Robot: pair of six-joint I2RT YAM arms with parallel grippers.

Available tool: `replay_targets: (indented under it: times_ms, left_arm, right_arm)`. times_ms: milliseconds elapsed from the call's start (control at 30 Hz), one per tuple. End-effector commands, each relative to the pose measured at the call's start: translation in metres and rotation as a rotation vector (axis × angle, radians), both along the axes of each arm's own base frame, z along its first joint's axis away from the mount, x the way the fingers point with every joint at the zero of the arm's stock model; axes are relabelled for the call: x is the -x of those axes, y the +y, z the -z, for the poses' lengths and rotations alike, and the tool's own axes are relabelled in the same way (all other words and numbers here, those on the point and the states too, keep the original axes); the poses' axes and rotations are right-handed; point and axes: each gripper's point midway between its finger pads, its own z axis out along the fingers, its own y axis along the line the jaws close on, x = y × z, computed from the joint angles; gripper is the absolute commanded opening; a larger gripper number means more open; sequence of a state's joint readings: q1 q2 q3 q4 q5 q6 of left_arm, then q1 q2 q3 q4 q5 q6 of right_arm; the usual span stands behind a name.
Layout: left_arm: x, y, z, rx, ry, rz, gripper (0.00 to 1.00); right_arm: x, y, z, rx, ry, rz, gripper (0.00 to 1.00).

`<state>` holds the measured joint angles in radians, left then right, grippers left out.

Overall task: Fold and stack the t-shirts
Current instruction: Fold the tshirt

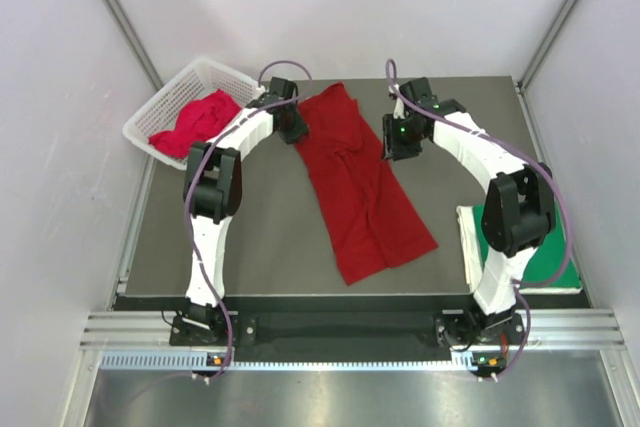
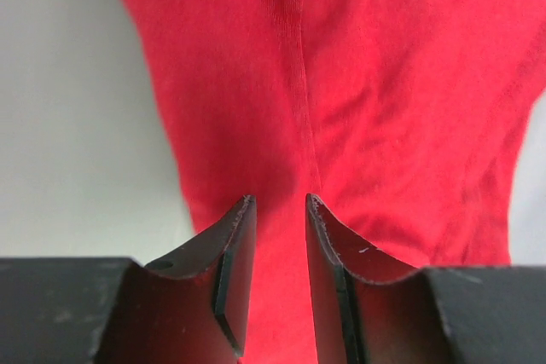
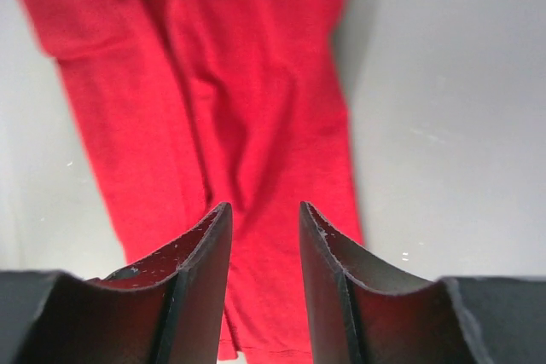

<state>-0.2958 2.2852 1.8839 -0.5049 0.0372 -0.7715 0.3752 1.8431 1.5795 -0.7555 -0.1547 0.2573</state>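
Observation:
A dark red t-shirt (image 1: 360,187) lies on the table as a long strip, running from the far middle toward the near right. My left gripper (image 1: 296,132) hovers at the shirt's far left edge, open, and in the left wrist view the gripper (image 2: 280,200) has the red cloth (image 2: 384,83) showing beneath the gap, not pinched. My right gripper (image 1: 398,147) hangs just right of the shirt's upper part. It is open too, and its wrist view shows the gripper (image 3: 264,206) above the cloth (image 3: 213,83). A folded green t-shirt (image 1: 545,247) rests at the near right.
A white lattice basket (image 1: 160,107) stands at the far left corner with a crumpled pinkish red t-shirt (image 1: 195,122) in it. The green shirt lies on something white (image 1: 468,237), partly behind the right arm. Pale walls close in the dark table (image 1: 250,237) on three sides.

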Motion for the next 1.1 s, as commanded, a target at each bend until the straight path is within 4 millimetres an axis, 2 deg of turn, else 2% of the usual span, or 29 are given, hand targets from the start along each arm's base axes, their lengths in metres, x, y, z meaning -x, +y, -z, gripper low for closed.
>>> replay_targets:
  times_ms: [0,33,100,133,233,267,300,367,400,433,467,500,533,600,633,800,900,1000,1033,1067]
  left_arm:
    - [-0.017,0.004,0.004,-0.041,-0.026,0.016,0.35]
    - [-0.017,0.005,0.016,-0.055,-0.007,0.019,0.35]
    - [-0.024,0.013,0.020,-0.088,-0.015,-0.002,0.35]
    - [-0.025,0.016,0.030,-0.105,-0.004,-0.008,0.35]
    - [-0.037,0.021,0.030,-0.115,-0.015,-0.024,0.35]
    - [-0.039,0.023,0.040,-0.125,-0.005,-0.030,0.35]
    - [-0.046,0.024,0.035,-0.123,-0.020,-0.036,0.35]
    - [-0.051,0.025,0.047,-0.129,-0.010,-0.043,0.35]
    - [-0.058,0.024,0.042,-0.120,-0.030,-0.044,0.36]
    - [-0.059,0.023,0.053,-0.112,-0.018,-0.043,0.36]
    - [-0.063,0.022,0.055,-0.101,-0.025,-0.042,0.36]
    - [-0.069,0.015,0.050,-0.066,-0.043,-0.024,0.36]
    - [-0.076,0.012,0.055,-0.053,-0.062,-0.021,0.36]
    - [-0.083,-0.003,0.050,0.014,-0.091,0.023,0.36]
    - [-0.089,-0.007,0.054,0.029,-0.109,0.028,0.36]
    - [-0.101,-0.009,0.049,0.050,-0.153,0.048,0.40]
    - [-0.102,-0.018,0.034,0.106,-0.184,0.096,0.41]
    - [-0.102,-0.035,-0.007,0.185,-0.253,0.176,0.44]
    - [-0.101,-0.038,-0.031,0.205,-0.286,0.191,0.44]
    - [-0.096,-0.041,-0.038,0.221,-0.287,0.209,0.45]
  right_arm:
    - [-0.015,-0.007,-0.011,-0.022,-0.025,0.043,0.38]
    - [-0.015,-0.011,-0.012,-0.022,-0.028,0.053,0.38]
    - [-0.012,-0.014,-0.010,-0.011,-0.031,0.063,0.37]
    - [-0.011,-0.017,-0.013,-0.009,-0.038,0.069,0.38]
    - [-0.005,-0.023,-0.008,0.010,-0.034,0.086,0.37]
    - [-0.004,-0.024,-0.007,0.014,-0.035,0.088,0.37]
    - [-0.002,-0.027,-0.004,0.021,-0.029,0.094,0.37]
    - [-0.002,-0.032,-0.003,0.032,-0.033,0.109,0.37]
    - [-0.001,-0.033,-0.001,0.034,-0.032,0.116,0.37]
    - [-0.003,-0.036,0.000,0.039,-0.034,0.129,0.37]
    - [-0.003,-0.038,0.001,0.043,-0.036,0.132,0.37]
    - [-0.005,-0.038,0.001,0.041,-0.042,0.135,0.37]
    - [-0.007,-0.041,0.001,0.043,-0.046,0.140,0.37]
    - [-0.011,-0.043,-0.001,0.039,-0.056,0.144,0.37]
    - [-0.013,-0.045,-0.001,0.037,-0.056,0.146,0.37]
    - [-0.016,-0.054,-0.001,0.043,-0.049,0.144,0.37]
    - [-0.014,-0.054,0.005,0.037,-0.036,0.107,0.38]
    - [-0.018,-0.050,0.006,-0.019,-0.046,0.059,0.38]
    - [-0.022,-0.049,0.003,-0.033,-0.057,0.058,0.38]
    - [-0.031,-0.047,-0.003,-0.054,-0.092,0.051,0.39]
